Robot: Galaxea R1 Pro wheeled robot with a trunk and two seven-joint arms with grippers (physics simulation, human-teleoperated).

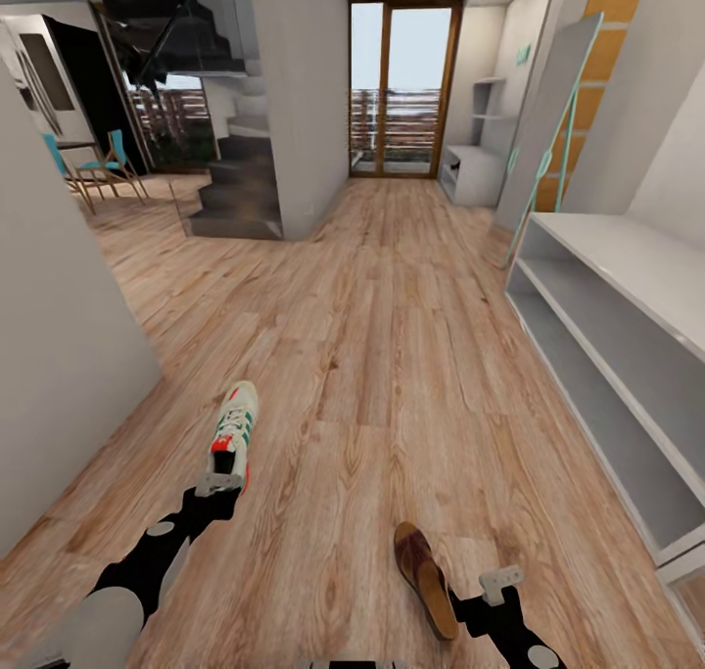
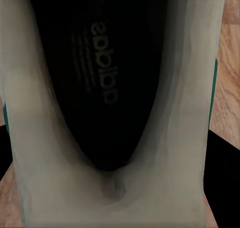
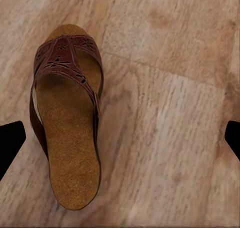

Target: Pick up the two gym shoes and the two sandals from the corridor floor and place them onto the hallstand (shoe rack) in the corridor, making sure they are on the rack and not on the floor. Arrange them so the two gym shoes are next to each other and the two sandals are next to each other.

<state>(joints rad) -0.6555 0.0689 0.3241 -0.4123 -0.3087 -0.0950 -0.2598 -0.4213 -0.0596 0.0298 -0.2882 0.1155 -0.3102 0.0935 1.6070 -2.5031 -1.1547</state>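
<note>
One gym shoe, white with green stripes and a red-orange heel, is held in my left gripper at the lower left, toe pointing away. My left gripper is at its heel. The left wrist view looks into the shoe's dark insole, with a black finger closed against each side of the heel. One brown sandal lies at the lower middle. My right gripper hovers open just right of it, touching nothing. The white hallstand runs along the right wall.
A grey wall closes in on the left. Dark stairs rise at the back left. A glass door ends the corridor, with a second low white unit beside it. A tall panel leans beyond the hallstand.
</note>
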